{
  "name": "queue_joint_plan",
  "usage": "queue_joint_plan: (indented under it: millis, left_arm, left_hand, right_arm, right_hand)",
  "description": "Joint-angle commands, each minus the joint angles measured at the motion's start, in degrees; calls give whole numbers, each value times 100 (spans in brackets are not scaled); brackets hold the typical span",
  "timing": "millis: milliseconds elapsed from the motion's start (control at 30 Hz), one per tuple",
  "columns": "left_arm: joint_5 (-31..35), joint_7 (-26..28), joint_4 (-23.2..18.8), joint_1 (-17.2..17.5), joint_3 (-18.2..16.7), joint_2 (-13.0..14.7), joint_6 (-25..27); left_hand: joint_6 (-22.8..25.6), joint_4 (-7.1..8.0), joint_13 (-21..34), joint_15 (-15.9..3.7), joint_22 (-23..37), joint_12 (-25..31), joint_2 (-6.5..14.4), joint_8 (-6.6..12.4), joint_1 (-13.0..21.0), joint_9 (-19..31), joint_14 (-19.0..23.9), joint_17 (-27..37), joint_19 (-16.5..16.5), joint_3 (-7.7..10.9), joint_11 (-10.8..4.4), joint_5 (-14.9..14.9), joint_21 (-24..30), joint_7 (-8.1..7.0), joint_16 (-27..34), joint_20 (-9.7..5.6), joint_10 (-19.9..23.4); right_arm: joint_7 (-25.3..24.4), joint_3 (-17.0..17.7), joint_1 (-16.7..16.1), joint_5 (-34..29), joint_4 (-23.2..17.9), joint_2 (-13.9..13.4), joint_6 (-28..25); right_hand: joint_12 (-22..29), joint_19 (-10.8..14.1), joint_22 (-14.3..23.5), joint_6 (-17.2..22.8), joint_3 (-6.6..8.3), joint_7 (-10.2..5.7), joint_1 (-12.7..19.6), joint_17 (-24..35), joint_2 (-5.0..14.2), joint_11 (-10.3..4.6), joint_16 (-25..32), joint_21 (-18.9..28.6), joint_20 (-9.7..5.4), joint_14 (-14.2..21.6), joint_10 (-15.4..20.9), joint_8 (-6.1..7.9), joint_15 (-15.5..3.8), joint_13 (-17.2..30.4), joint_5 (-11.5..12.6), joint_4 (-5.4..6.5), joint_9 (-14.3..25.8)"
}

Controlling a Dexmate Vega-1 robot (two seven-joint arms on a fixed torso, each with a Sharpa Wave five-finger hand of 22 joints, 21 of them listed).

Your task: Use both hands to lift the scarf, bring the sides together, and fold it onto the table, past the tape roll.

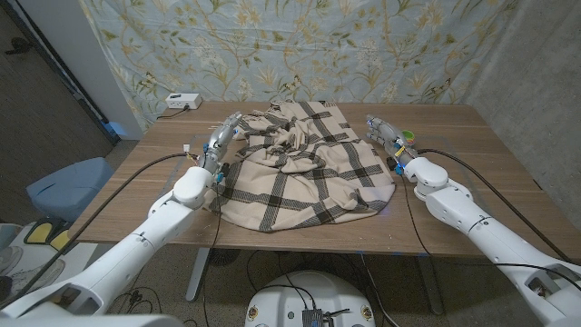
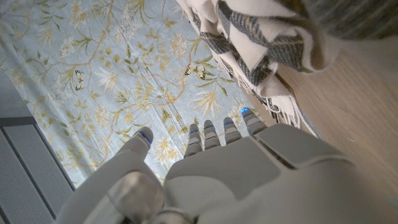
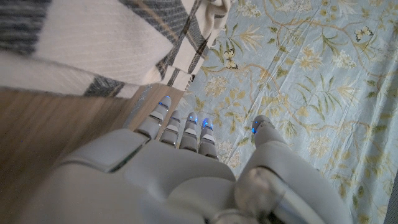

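Note:
The scarf [image 1: 304, 168], beige with a dark plaid, lies in a crumpled heap on the middle of the wooden table [image 1: 481, 154]. My left hand [image 1: 221, 141] stands at its left edge with fingers stretched out and holds nothing. My right hand [image 1: 388, 138] stands just off the scarf's right edge, fingers also straight and empty. A small green round thing [image 1: 408, 136], perhaps the tape roll, sits right behind the right hand. In the left wrist view the scarf's fringe [image 2: 267, 43] lies just past my fingertips [image 2: 214, 127]. The right wrist view has a scarf fold [image 3: 112, 37] near my fingertips [image 3: 186, 121].
A small white box [image 1: 183, 101] with a cable sits at the table's back left corner. A floral curtain [image 1: 300, 45] hangs behind the table. A blue seat [image 1: 68, 186] stands off the table's left side. Bare wood shows right of the scarf.

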Motion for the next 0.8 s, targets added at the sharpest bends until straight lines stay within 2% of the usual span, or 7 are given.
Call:
queue_joint_plan:
  millis: [33,267,300,433,800]
  left_arm:
    - [918,625,-771,471,-53,491,486]
    - [1404,798,-1350,823,-129,885,1006]
    - [1471,845,-1410,878,-144,921,1047]
    - [1683,922,-1641,1111,-221,1117,1121]
    - [2263,951,-2302,1603,-391,1588,1582]
  left_hand:
    - [54,-82,15,7,24,46,2,-12,121,24,62,21,45,20,-6,-17,41,-37,17,66,80]
    - [159,-230,21,-27,30,77,15,-11,266,27,191,25,82,66,-38,-53,51,-73,34,105,238]
    - [167,-255,22,-32,30,86,16,-14,290,27,216,26,82,73,-21,-59,50,-72,37,109,276]
    - [350,-381,26,-62,36,124,11,17,401,29,313,29,86,98,-112,-88,49,-88,40,112,457]
    - [666,-554,31,-120,42,161,13,61,549,32,323,32,57,124,-177,-118,33,-103,1,129,694]
  right_arm:
    - [-243,-142,-257,-420,-836,-472,-627]
    - [-380,-197,-429,-634,-1340,-718,-1025]
    - [-402,-201,-459,-663,-1397,-746,-1057]
    - [-524,-207,-611,-776,-1660,-864,-1229]
    - [-760,-264,-888,-1096,-2193,-1094,-1632]
  right_hand:
    - [21,19,25,75,27,7,97,14,24,2,48,-1,53,91,56,26,-7,9,-15,-71,24]
    - [22,36,27,105,52,4,150,19,49,6,54,7,53,122,74,28,-18,10,-35,-107,26]
    - [21,39,27,106,56,5,156,19,53,8,54,9,54,123,74,27,-18,11,-37,-111,26]
    - [22,49,28,125,73,11,191,23,72,15,55,13,50,134,88,28,-27,12,-49,-133,27]
    - [30,72,30,150,99,9,255,30,99,10,59,22,45,161,133,22,-39,14,-76,-175,29]
